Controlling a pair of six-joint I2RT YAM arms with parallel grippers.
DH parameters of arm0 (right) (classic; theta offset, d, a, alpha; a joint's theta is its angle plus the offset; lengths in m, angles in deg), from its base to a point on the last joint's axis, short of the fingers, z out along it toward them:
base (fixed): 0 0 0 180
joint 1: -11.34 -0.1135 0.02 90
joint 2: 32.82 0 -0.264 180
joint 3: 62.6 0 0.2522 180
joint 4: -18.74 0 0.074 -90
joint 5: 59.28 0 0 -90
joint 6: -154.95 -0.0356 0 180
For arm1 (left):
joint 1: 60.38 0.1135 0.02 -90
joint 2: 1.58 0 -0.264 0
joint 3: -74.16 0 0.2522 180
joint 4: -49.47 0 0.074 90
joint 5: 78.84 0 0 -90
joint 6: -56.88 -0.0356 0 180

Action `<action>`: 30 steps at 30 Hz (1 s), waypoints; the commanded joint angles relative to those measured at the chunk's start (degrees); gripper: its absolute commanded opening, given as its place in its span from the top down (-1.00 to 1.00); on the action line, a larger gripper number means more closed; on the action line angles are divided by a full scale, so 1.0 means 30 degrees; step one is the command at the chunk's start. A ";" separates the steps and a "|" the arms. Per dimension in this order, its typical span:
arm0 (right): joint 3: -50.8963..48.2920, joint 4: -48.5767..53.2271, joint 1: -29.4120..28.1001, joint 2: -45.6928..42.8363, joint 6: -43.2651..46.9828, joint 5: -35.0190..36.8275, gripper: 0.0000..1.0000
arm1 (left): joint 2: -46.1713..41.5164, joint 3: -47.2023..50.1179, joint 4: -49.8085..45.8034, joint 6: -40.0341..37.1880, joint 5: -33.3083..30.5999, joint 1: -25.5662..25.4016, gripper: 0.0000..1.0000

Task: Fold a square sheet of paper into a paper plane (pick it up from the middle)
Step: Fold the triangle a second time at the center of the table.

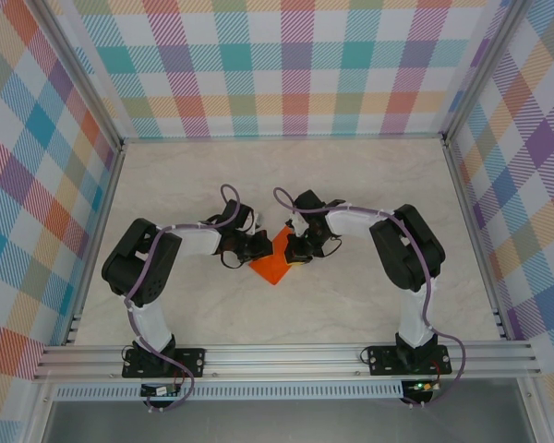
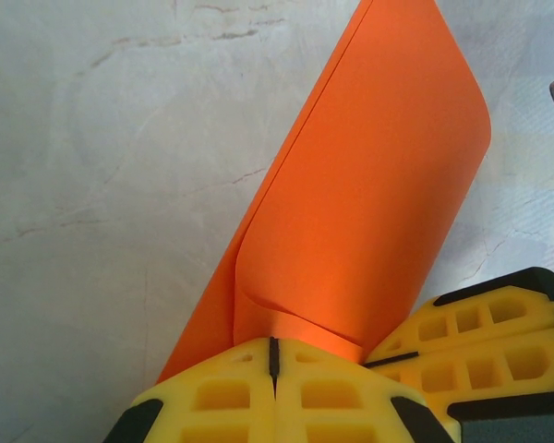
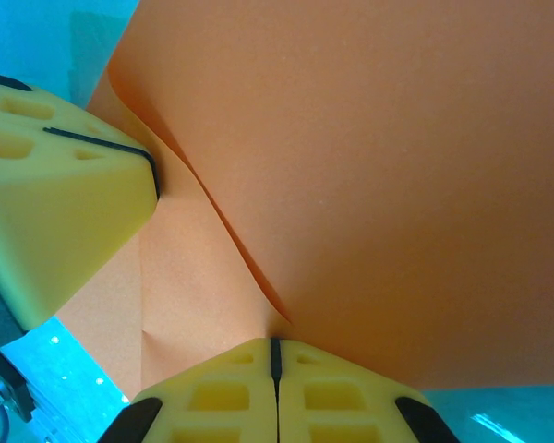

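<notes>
My left claw [image 1: 257, 245] and right claw [image 1: 298, 247] sit just beside each other at the centre of the table [image 1: 369, 185], each pinched shut on the square sheet of paper [image 1: 274, 265]; sheet doubled over loosely, no plane yet; long axis slants up to the right from my fingertips in the left wrist view; free part spreads toward the near edge; both arms equally near; open table all round, walls well apart; room to crease, I judge.

Pale marble-look tabletop [image 1: 369, 185]; pastel plaid walls [image 1: 286, 65]; aluminium frame rails [image 1: 286, 356].
</notes>
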State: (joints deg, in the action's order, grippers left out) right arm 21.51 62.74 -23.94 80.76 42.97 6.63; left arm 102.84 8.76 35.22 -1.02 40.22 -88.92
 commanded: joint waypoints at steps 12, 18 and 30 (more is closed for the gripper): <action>-0.0639 -0.1372 0.0139 -0.2769 -0.1978 -0.0128 0.84 | 0.0789 0.0713 -0.1770 -0.0142 -0.2234 -0.0084 1.00; -0.2136 -0.3205 -0.0518 -0.3316 -0.3539 -0.1250 0.85 | 0.0726 0.0842 -0.1757 -0.0035 -0.2390 -0.0100 1.00; -0.2238 -0.4389 -0.2744 -0.2398 -0.5186 -0.1312 0.85 | 0.0643 0.0995 -0.1566 0.0155 -0.2447 -0.0098 1.00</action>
State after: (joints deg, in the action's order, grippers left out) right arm 15.30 51.24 -31.20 71.64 29.29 3.78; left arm 102.76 9.18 35.57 -0.96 39.61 -89.09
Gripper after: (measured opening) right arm 0.076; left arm 0.040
